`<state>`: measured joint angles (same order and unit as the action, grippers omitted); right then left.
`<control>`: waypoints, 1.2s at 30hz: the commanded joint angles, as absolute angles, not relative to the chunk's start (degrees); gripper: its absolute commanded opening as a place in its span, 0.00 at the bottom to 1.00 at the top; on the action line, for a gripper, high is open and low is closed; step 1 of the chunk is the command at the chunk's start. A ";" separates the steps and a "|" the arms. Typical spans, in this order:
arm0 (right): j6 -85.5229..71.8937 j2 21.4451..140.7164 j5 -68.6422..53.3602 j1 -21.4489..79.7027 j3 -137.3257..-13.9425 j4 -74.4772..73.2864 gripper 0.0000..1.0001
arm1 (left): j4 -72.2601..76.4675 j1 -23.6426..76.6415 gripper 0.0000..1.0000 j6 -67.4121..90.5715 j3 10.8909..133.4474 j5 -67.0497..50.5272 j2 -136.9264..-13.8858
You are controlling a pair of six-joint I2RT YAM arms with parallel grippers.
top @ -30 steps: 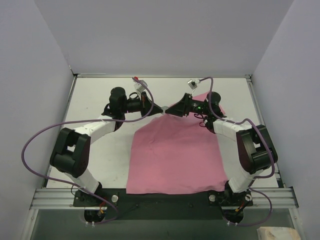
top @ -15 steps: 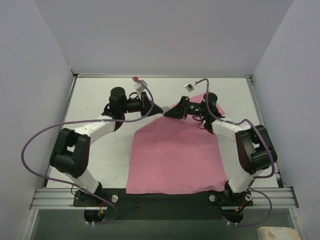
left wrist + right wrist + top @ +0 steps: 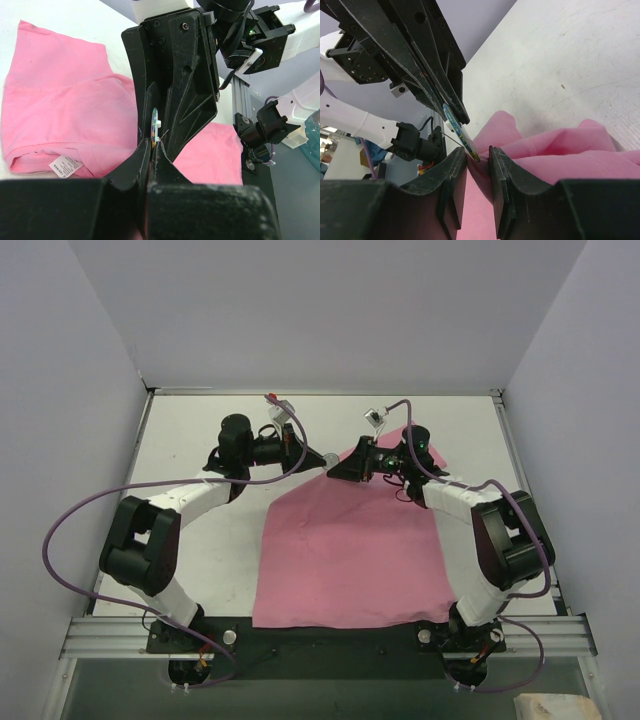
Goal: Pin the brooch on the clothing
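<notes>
Pink shirt (image 3: 350, 550) lies on the table, not yet pinched, as the part-open right pincer (image 3: 478, 156) closes in near the brooch (image 3: 154, 121) clamped edge-on in the shut left pincer (image 3: 151, 148).

brooch (image 3: 154, 120): edge-on, face hidden | neck label (image 3: 65, 166): print too small | T-shirt (image 3: 560, 150): cut by right edge

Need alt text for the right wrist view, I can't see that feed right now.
From the upper left, the left hand holds the brooch edge-on, its lower tip at the narrow gap between the fingers of the right hand. The pink shirt bunches against that gap, with the white table behind.
</notes>
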<state>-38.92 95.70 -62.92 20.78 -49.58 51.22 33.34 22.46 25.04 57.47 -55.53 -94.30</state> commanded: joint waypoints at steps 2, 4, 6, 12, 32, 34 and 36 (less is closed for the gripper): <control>-34.54 91.32 -62.67 21.18 -52.03 49.67 0.27 | 37.00 22.50 0.00 24.87 60.29 -55.72 -91.32; -34.63 91.23 -62.58 21.18 -52.38 49.75 0.27 | 37.00 22.59 0.00 24.87 60.38 -55.72 -91.23; -34.80 91.41 -62.58 21.27 -52.56 49.75 0.27 | 36.91 22.59 0.00 24.87 60.21 -55.81 -91.23; -35.33 91.76 -62.14 21.36 -52.91 50.19 0.27 | 36.91 22.76 0.00 25.05 59.68 -55.90 -90.79; -35.95 90.70 -60.56 21.36 -53.61 49.66 0.47 | 34.19 23.55 0.00 23.03 59.33 -55.28 -89.56; -36.03 90.62 -60.56 21.36 -53.79 49.48 0.46 | 34.01 23.55 0.00 23.03 59.33 -55.28 -89.39; -36.12 90.79 -60.64 21.44 -53.96 49.57 0.43 | 33.93 23.64 0.00 22.94 59.24 -55.19 -89.21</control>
